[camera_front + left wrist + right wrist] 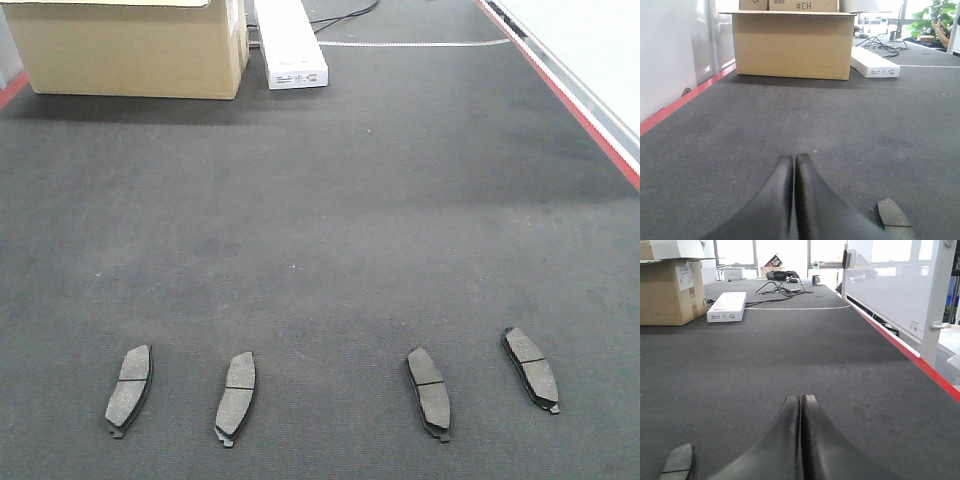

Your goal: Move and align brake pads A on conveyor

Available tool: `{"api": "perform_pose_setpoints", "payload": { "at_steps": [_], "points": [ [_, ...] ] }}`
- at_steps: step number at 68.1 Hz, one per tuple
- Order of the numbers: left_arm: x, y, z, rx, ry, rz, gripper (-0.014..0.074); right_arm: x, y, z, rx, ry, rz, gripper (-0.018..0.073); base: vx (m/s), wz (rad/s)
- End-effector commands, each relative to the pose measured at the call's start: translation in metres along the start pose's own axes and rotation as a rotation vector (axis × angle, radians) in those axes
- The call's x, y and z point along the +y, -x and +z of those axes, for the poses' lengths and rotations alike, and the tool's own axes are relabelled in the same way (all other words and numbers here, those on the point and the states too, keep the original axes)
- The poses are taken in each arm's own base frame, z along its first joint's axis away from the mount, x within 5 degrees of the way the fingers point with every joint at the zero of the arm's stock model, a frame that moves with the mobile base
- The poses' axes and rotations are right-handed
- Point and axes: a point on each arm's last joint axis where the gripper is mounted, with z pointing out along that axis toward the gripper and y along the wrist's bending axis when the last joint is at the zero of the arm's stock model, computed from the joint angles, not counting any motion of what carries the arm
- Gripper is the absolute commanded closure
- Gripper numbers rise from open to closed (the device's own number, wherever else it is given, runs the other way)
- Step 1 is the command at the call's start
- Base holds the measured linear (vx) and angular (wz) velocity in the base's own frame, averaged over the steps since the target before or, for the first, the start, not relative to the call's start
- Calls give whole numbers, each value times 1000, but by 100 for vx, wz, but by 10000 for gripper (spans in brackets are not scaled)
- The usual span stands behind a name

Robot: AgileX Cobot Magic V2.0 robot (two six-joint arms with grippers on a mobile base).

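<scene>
Several grey-brown brake pads lie flat in a loose row near the front of the charcoal conveyor (330, 220): one at the far left (130, 389), one left of centre (236, 396), one right of centre (429, 392), one at the far right (531, 368). No gripper shows in the front view. My left gripper (793, 159) is shut and empty well above the belt, with a pad's end (892, 216) at its lower right. My right gripper (801, 400) is shut and empty too, a pad's end (679, 461) at its lower left.
A cardboard box (130, 45) stands at the belt's far left, a long white carton (289, 42) beside it. Cables (782, 287) lie farther back. Red stripes (570, 100) edge the belt; a white panel with a frame (900, 285) runs along the right side.
</scene>
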Motion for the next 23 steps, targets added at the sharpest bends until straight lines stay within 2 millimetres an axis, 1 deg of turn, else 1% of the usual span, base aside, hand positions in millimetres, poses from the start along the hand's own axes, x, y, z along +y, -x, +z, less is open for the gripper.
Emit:
{"api": "perform_pose_setpoints", "payload": {
  "at_steps": [1, 23],
  "points": [
    [0, 1, 0, -64, 1, -13, 603, 1, 3, 0, -73, 3, -20, 571, 0, 0],
    [0, 1, 0, -64, 1, -13, 603, 1, 3, 0, -73, 3, -20, 571, 0, 0]
  ]
}}
